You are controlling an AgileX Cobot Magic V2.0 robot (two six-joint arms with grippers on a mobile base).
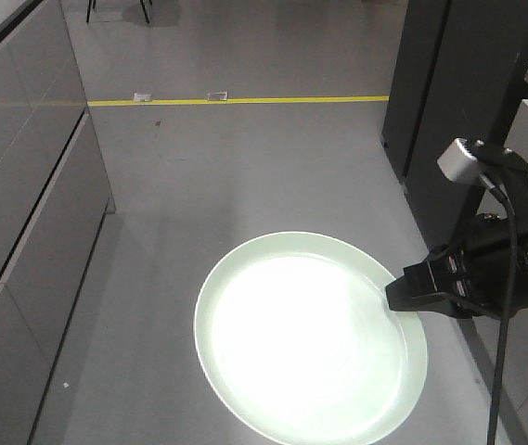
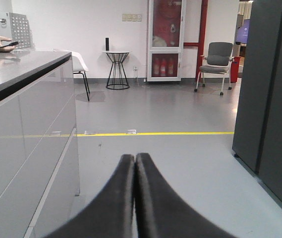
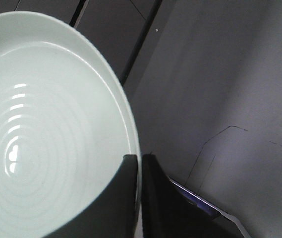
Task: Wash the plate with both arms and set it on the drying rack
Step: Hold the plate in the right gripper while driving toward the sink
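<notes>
One plate (image 1: 310,338) is all I carry. It is round, pale mint-green, plain and smooth, with a low upturned rim. Glare washes its middle out to bright white in the front view. My right wrist view shows faint concentric rings of reflected light in its well.

It faces up, roughly level, in the air above the grey floor (image 1: 245,167), and is held at one place only. My right gripper (image 1: 403,295) clamps it at the rim on its right side. In the wrist view one finger (image 3: 116,198) lies on the plate's inner face and the other (image 3: 155,198) sits against its outer side. The jaws are narrow, with just the plate's edge between them. The rest of the plate reaches leftward from that grip, away from my right arm.

A small grey camera (image 1: 460,159) sits on top of that arm, and a black cable (image 1: 505,306) runs down from it past the gripper.

My left gripper (image 2: 135,157) has its two fingers pressed together along their length, with nothing between them. It points low along the floor toward a yellow line (image 2: 155,133), with a grey counter (image 2: 22,114) on its left. How it lies relative to the plate I cannot tell.
</notes>
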